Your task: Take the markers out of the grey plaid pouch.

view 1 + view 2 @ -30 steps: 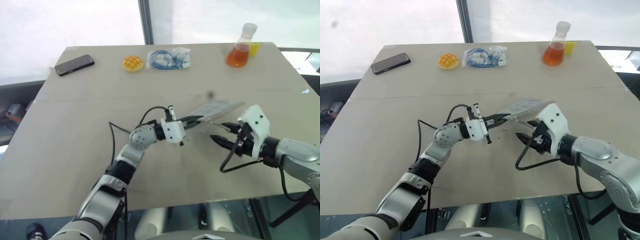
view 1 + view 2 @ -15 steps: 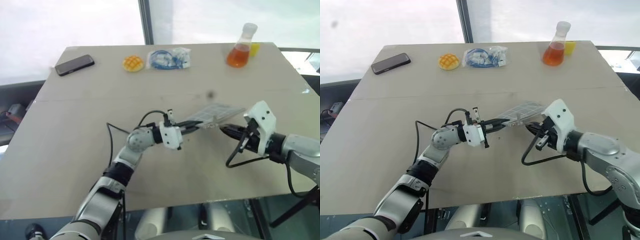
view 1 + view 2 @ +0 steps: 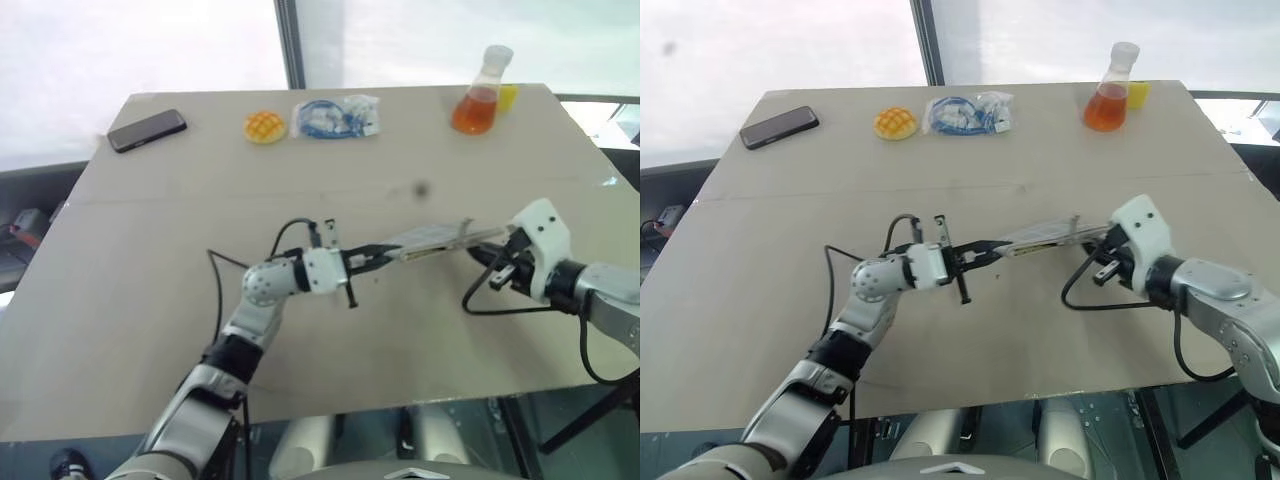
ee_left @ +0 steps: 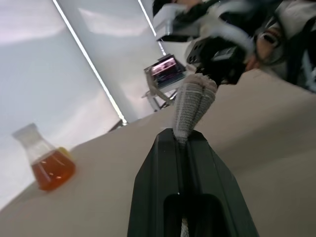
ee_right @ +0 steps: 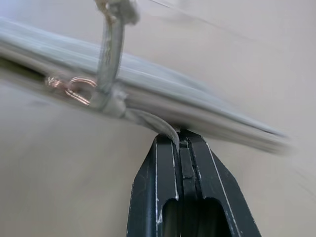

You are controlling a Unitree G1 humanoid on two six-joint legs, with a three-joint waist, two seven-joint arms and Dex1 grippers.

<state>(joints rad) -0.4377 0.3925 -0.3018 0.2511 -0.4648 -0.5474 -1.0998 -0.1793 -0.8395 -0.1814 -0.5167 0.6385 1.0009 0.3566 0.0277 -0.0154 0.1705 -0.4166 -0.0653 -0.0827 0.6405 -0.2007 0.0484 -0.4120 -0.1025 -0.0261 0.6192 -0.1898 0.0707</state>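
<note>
The soft grey plaid fabric pouch (image 3: 432, 238) hangs stretched above the beige worktop (image 3: 150, 250) between both grippers. The left gripper (image 3: 388, 256) has its jaws clamped on one end, anchoring it. The right gripper (image 3: 480, 252) has its jaws pinched on a tab at the zipper end, seemingly to open it; no markers can be seen.

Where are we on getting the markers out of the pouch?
Done: both grippers have hold of the grey plaid pouch, which is stretched between them above the table. In hand: the left gripper is shut on one end, and the right gripper is shut on a tab beside the zipper pull. Left: opening it and taking out the markers; no marker is out.
</note>
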